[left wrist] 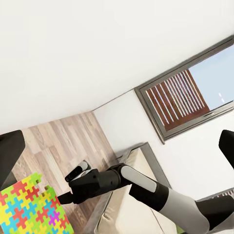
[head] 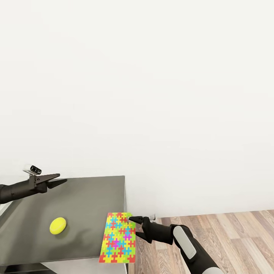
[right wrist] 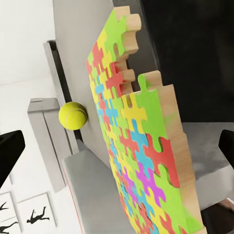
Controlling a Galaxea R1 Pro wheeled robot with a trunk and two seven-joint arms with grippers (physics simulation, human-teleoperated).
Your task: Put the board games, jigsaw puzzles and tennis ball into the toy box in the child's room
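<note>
A jigsaw puzzle (head: 118, 243), a flat box covered in multicolour interlocking pieces, lies at the right edge of the dark grey table (head: 87, 198), slightly overhanging it. My right gripper (head: 134, 227) is open at the puzzle's far right corner, one finger on each side of its edge. In the right wrist view the puzzle (right wrist: 141, 146) stands between the widely spread fingers. The yellow tennis ball (head: 58, 225) rests on the table to the puzzle's left, also seen as the ball (right wrist: 73, 115). My left gripper (head: 57, 179) hovers open over the table's far left part, holding nothing.
A white wall rises behind the table. Wood-plank floor (head: 228, 236) lies to the right. In the left wrist view a window (left wrist: 185, 97) and a beige bed (left wrist: 141, 163) show beyond my right arm. Black silhouette pictures (right wrist: 34, 212) hang on a wall.
</note>
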